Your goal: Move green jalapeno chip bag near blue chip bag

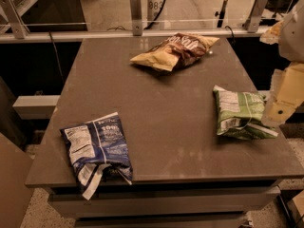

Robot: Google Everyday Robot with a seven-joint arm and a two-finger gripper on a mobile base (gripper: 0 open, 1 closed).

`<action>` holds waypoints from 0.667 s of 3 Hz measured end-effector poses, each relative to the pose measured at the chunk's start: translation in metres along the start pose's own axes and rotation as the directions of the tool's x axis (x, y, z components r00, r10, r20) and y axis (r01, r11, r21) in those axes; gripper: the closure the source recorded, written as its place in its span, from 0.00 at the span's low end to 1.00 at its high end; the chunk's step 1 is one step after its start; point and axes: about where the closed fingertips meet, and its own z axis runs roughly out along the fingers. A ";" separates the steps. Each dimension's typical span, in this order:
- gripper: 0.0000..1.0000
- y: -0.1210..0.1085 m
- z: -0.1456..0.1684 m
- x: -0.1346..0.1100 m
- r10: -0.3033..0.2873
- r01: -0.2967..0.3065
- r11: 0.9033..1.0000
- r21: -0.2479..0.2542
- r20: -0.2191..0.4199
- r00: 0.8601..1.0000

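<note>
The green jalapeno chip bag (240,114) lies flat near the right edge of the grey table (161,103), its white label panel facing up. The blue chip bag (97,148) lies at the table's front left corner, with its torn white end hanging over the front edge. My gripper (276,112) comes in from the right edge of the view and sits right at the green bag's right side, high over the table edge. The two bags lie far apart across the table's width.
A yellow and brown chip bag (175,50) lies at the back middle of the table. A metal rail with posts (136,13) runs behind the table. The floor drops away past the table's front and side edges.
</note>
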 end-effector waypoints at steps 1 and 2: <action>0.00 0.000 0.000 0.000 0.000 0.000 1.000 0.000 0.000 1.000; 0.00 -0.001 0.001 -0.004 0.009 -0.009 1.000 -0.001 0.023 1.000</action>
